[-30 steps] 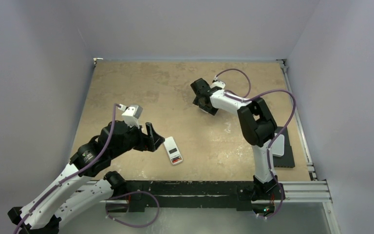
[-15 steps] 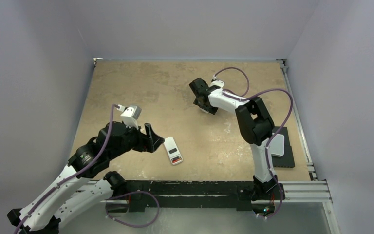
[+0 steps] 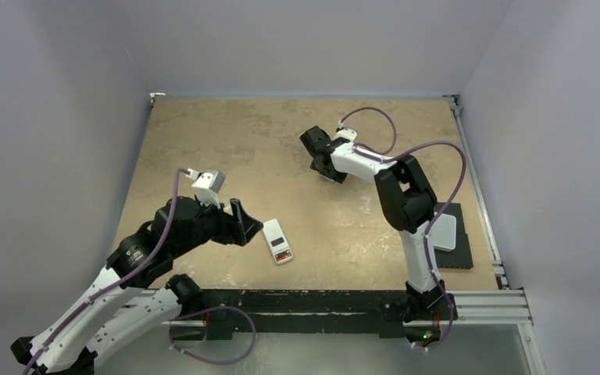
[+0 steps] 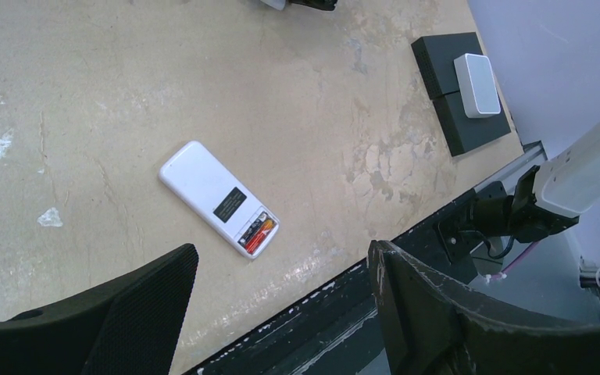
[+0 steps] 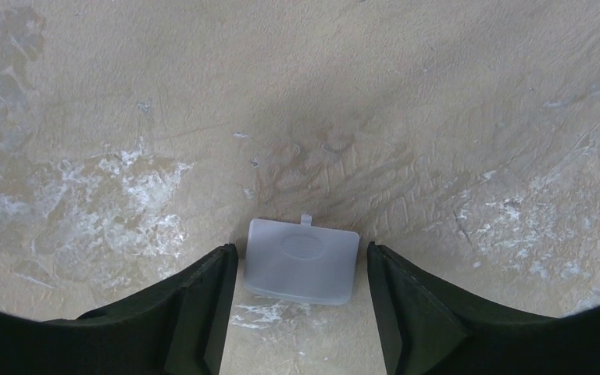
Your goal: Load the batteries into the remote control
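The remote control [image 4: 207, 191] lies back up near the table's front edge, also seen in the top view [image 3: 278, 241]. Its end compartment is uncovered and the red batteries [image 4: 258, 231] lie inside it. My left gripper [image 4: 281, 254] hovers open just left of the remote [image 3: 244, 222], holding nothing. Farther back, my right gripper [image 3: 319, 158] is down at the table. In its wrist view a small white plastic cover [image 5: 312, 273] lies flat between the open fingers of the right gripper [image 5: 301, 250], with a thin gap on each side.
A pale grey block [image 3: 445, 232] sits on a black pad [image 3: 459, 254] at the right edge, near the right arm's base. A metal rail [image 3: 484, 301] runs along the table's front edge.
My right gripper has stayed nearly in place, and its jaws have narrowed around the white cover. The left arm and the remote have barely moved.
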You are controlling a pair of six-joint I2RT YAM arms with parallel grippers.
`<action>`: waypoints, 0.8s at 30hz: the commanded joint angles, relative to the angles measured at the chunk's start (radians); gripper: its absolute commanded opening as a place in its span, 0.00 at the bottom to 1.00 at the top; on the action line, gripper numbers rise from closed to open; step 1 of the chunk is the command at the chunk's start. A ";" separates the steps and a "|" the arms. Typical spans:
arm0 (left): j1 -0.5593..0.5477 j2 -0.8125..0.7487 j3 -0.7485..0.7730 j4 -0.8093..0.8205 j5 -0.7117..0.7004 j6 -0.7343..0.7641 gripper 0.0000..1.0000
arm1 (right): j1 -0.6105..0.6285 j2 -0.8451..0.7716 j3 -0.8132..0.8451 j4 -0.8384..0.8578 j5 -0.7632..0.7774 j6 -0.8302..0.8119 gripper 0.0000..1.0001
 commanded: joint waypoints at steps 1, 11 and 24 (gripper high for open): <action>-0.003 -0.011 -0.001 0.035 0.012 0.027 0.81 | 0.021 0.042 0.005 -0.032 -0.045 0.041 0.68; -0.004 -0.010 -0.001 0.035 0.010 0.025 0.81 | 0.036 0.030 -0.002 -0.023 -0.063 0.044 0.55; -0.004 0.013 -0.003 0.031 -0.006 0.015 0.81 | 0.053 -0.136 -0.174 0.089 -0.093 -0.096 0.26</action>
